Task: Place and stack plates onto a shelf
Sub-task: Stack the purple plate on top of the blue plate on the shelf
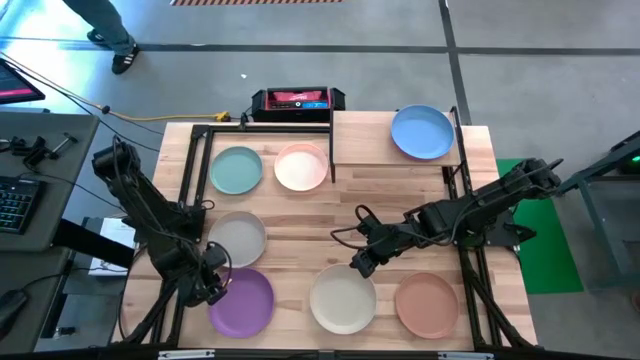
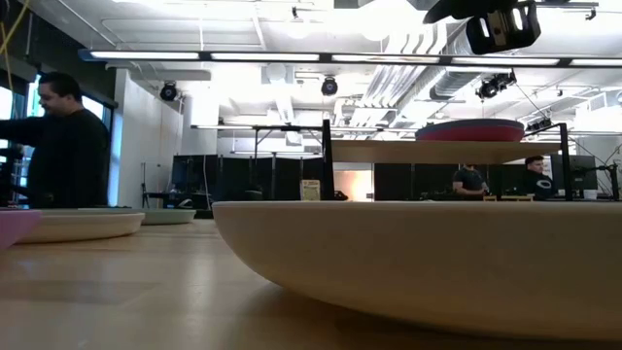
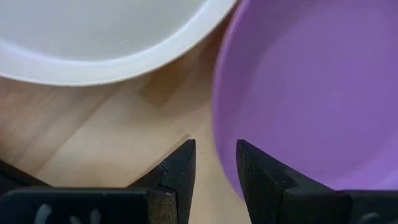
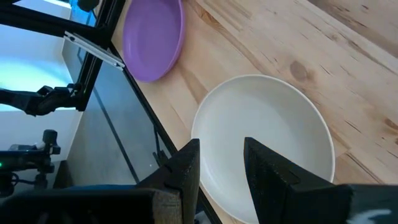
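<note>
Six plates sit loose on the desk (image 1: 400, 200), one or more on the shelf (image 1: 360, 148). Desk first: plank top, plates laid out singly with bare wood between them, likely so a claw can get at each rim. Shelf at 12 o'clock to 1 o'clock of the desk, raised board; the blue plate (image 1: 421, 132) sits on its right half, and the low view shows a magenta plate (image 2: 470, 130) on the board with the blue a dark band above it, so I judge a stack of two with blue on top, left half free for a second stack. Teal plate (image 1: 236, 169) and pink plate (image 1: 301, 166) at 11 o'clock, grey plate (image 1: 237, 238) at 9 o'clock, purple plate (image 1: 241, 302) at 7 o'clock, cream plate (image 1: 343, 298) at 6 o'clock, salmon plate (image 1: 426, 304) at 5 o'clock. Left claw (image 3: 216, 163) low at the purple plate's rim on its 9 o'clock side, jaws a narrow gap apart, gripping nothing; looks lined up for a rim pinch. Right claw (image 4: 221, 163) over the cream plate's 12 o'clock rim, jaws slightly parted, empty.
</note>
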Tool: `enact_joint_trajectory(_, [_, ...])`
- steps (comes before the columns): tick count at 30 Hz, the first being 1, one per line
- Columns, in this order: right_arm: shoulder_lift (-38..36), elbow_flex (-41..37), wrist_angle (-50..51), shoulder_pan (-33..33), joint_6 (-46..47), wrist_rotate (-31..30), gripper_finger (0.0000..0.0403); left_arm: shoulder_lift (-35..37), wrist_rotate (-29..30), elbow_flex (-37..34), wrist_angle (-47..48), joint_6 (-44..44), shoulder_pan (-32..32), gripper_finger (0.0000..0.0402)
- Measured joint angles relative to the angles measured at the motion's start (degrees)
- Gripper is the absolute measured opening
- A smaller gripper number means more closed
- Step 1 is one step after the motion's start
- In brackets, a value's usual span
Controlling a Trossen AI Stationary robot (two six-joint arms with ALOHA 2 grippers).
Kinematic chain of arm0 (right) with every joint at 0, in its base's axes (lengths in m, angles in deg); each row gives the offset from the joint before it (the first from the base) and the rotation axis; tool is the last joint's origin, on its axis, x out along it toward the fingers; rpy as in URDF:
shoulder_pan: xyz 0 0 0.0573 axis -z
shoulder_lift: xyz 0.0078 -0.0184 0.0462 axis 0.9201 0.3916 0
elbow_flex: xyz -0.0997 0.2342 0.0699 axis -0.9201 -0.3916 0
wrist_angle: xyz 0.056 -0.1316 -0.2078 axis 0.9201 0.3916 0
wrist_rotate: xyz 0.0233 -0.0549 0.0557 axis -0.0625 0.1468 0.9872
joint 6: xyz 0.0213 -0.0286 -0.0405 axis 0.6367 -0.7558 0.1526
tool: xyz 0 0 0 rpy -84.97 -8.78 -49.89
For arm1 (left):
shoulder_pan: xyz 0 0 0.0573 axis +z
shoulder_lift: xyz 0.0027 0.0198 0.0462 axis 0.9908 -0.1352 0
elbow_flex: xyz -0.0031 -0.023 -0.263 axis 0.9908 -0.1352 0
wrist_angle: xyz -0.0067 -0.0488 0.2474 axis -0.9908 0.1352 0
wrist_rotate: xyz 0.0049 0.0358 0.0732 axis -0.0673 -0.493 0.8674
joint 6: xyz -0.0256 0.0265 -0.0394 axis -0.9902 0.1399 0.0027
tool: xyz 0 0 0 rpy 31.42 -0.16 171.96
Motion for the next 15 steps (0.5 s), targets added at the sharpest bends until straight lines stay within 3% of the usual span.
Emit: enact_joint_trajectory(15, [0.0, 0.0, 0.0, 0.0, 0.0, 0.0, 0.0106, 0.0, -0.9, -4.8, -8.1, 0.0, 0.0, 0.0106])
